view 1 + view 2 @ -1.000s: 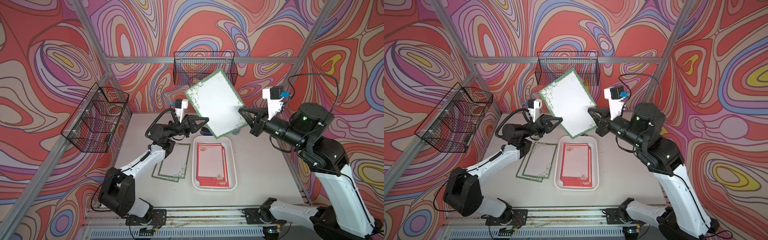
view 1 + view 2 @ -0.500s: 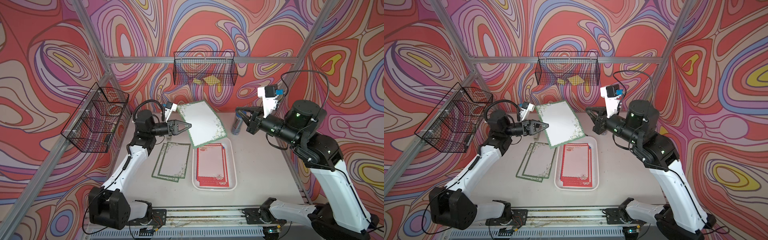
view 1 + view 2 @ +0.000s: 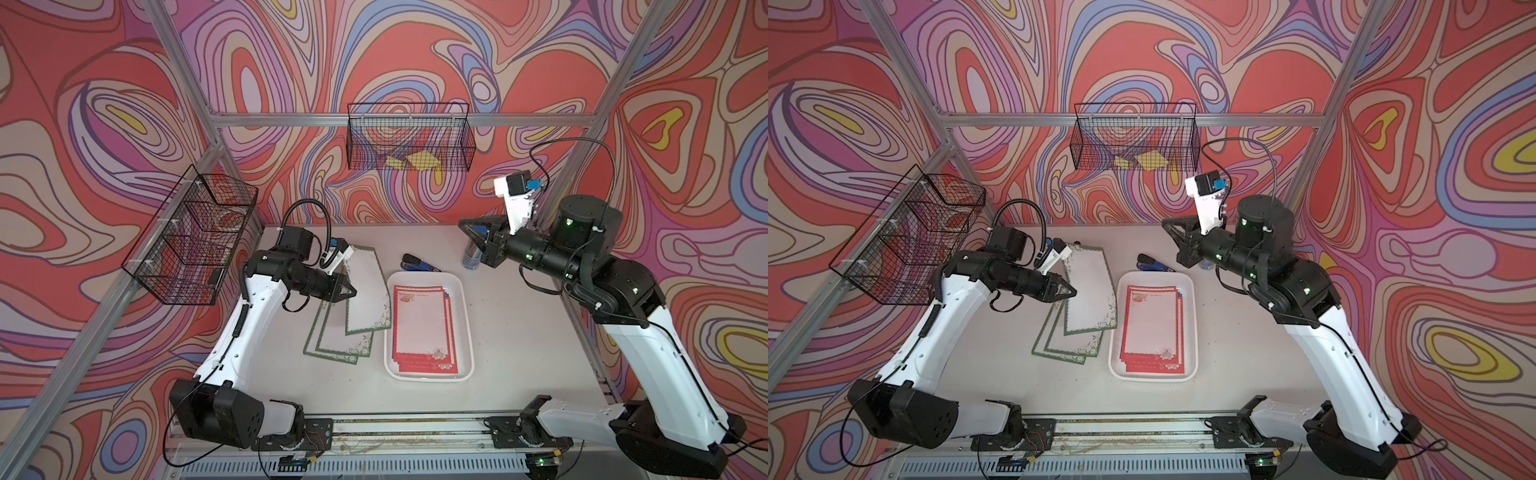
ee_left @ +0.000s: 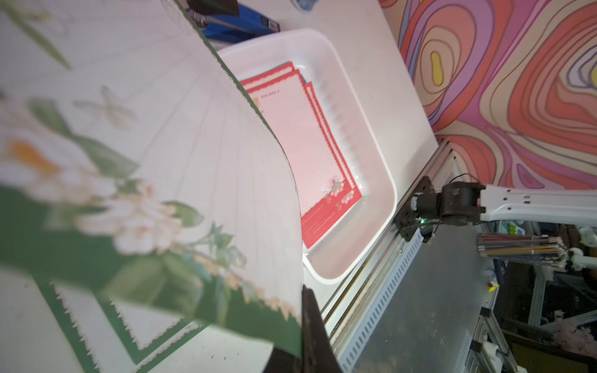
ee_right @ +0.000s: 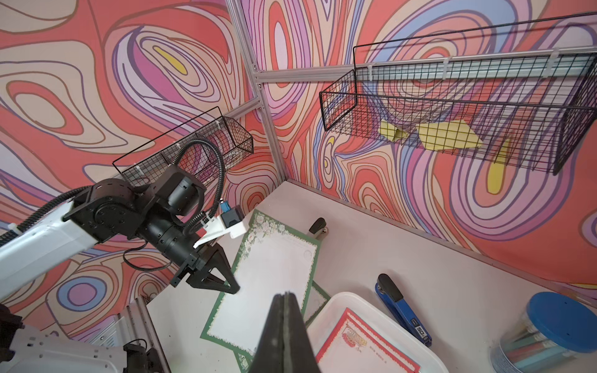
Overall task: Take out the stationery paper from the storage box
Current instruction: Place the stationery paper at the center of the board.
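Note:
My left gripper is shut on the left edge of a green-bordered stationery paper sheet. The sheet hangs tilted over two more green-bordered sheets lying on the table. To their right, the white storage box holds red-bordered stationery paper, with a blue edge showing underneath. Farther back on the right, my right gripper hangs in the air, shut and empty, apart from the sheet.
A blue stapler lies behind the box, next to a blue-lidded canister of pens. Black wire baskets hang on the back wall, holding yellow notes, and on the left wall.
The green-bordered sheet, held high between both grippers a second ago, has come down and left in my left gripper. My right gripper has parted from it and stayed almost still.

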### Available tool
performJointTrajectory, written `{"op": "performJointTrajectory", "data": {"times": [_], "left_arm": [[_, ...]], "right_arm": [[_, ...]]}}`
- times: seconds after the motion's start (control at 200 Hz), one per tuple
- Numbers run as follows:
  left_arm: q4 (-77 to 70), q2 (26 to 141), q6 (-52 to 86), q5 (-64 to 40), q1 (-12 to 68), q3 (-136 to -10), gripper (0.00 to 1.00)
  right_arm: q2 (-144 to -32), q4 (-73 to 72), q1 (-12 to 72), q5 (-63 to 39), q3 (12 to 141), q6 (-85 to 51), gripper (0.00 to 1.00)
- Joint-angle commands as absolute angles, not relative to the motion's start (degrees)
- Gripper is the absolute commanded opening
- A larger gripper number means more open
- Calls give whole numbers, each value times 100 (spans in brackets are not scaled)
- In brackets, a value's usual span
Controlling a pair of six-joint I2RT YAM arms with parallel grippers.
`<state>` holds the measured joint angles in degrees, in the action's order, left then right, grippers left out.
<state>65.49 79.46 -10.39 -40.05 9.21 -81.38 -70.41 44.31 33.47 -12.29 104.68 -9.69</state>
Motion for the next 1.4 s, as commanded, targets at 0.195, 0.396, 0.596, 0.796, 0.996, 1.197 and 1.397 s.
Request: {"op": "performJointTrajectory", "data": {"times": [0.195, 0.396, 0.596, 0.796, 0.996, 1.197, 1.397], "left_arm": [[7500, 9081, -2120, -2877, 699, -8187, 0], [7646, 9506, -2166, -2498, 513, -8413, 0], [7688, 9912, -2238, -2759, 462, -8619, 0], [7592, 10296, -2245, -2853, 278, -8666, 0], [7471, 10703, -2261, -2978, 65, -8691, 0], [7277, 11060, -2217, -2830, 44, -8698, 1], [7107, 11248, -2072, -2327, 22, -8607, 2]], "right_arm": [[-7112, 4746, 3381, -1158, 10628, -910, 0], [-7322, 5175, 3377, -934, 10859, -852, 0], [-7466, 5393, 3377, -813, 10804, -775, 0], [-7528, 5551, 3379, -801, 10723, -750, 0], [-7582, 5807, 3379, -706, 10623, -624, 0], [-7526, 5799, 3380, -736, 10382, -579, 0], [-7534, 5806, 3382, -753, 10249, -683, 0]]}}
